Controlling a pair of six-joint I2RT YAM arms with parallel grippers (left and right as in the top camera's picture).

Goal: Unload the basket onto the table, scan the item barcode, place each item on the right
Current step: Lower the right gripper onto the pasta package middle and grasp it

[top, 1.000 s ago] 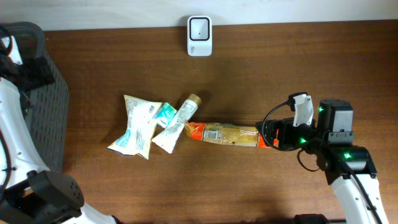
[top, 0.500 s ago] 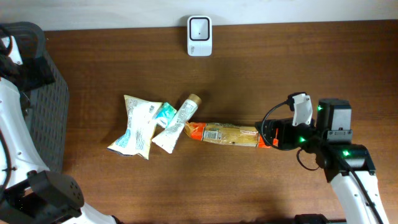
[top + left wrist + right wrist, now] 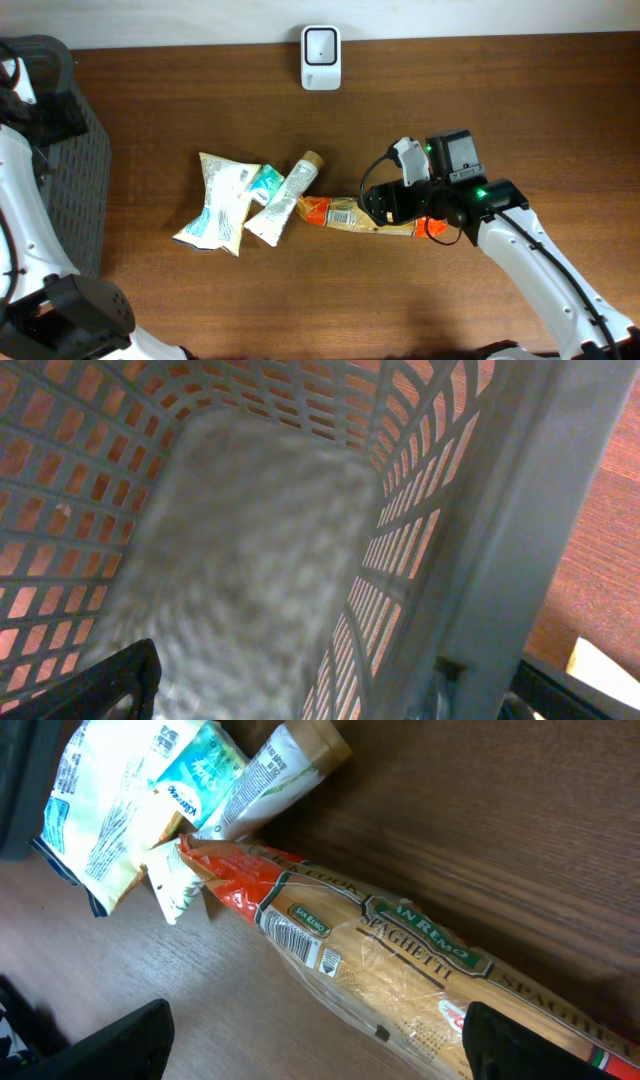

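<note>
Lower than before, right tool [image 3: 383, 204] (wide open) now over spaghetti packet [image 3: 345, 212].

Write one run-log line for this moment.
right gripper: open, over spaghetti pack | left gripper: open, over basket | scanner: far table edge

Left pincer [image 3: 330, 695] jaws wide apart; right pincer [image 3: 316, 1038] likewise, arm outstretched.

The spaghetti packet [image 3: 350, 213] has red ends and a green label. The pouch [image 3: 218, 200] at its nine o'clock is pale yellow with blue print. The table [image 3: 200, 100] is dark brown wood-grain.
</note>
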